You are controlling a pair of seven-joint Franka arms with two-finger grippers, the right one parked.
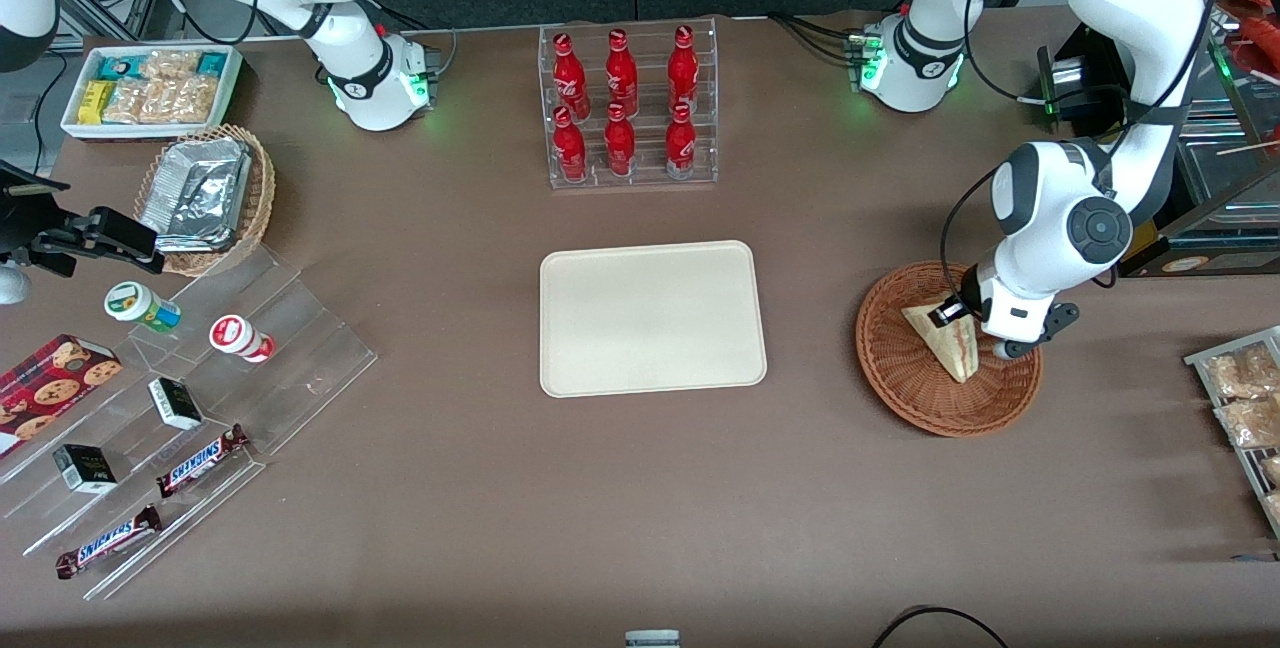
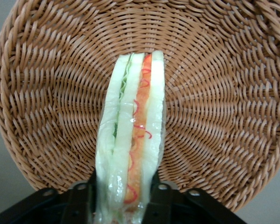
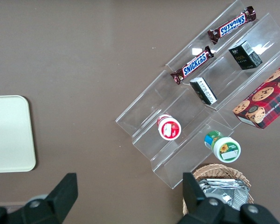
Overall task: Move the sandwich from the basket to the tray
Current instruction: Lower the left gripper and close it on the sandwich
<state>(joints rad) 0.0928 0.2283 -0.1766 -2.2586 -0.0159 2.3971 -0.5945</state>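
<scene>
The sandwich [image 1: 945, 340] is a pale wedge lying in the reddish-brown wicker basket [image 1: 900, 398], toward the working arm's end of the table. My left gripper [image 1: 960, 313] is down inside the basket at the sandwich's wide end. The left wrist view shows the sandwich [image 2: 130, 140] edge-on, its red and pale layers standing between the two black fingers [image 2: 81, 200] of the gripper [image 2: 123, 198], which press on both its sides. The basket [image 2: 224, 93] weave lies under it. The cream tray [image 1: 650, 318] lies flat at the table's middle, beside the basket, with nothing on it; its corner [image 3: 9, 133] shows in the right wrist view.
A clear rack of red bottles [image 1: 630, 108] stands farther from the front camera than the tray. A wire rack of snack packets [image 1: 1245, 398] sits at the working arm's table edge. Stepped acrylic shelves [image 1: 200, 378] with candy bars and a tan basket of foil containers [image 1: 205, 193] lie toward the parked arm's end.
</scene>
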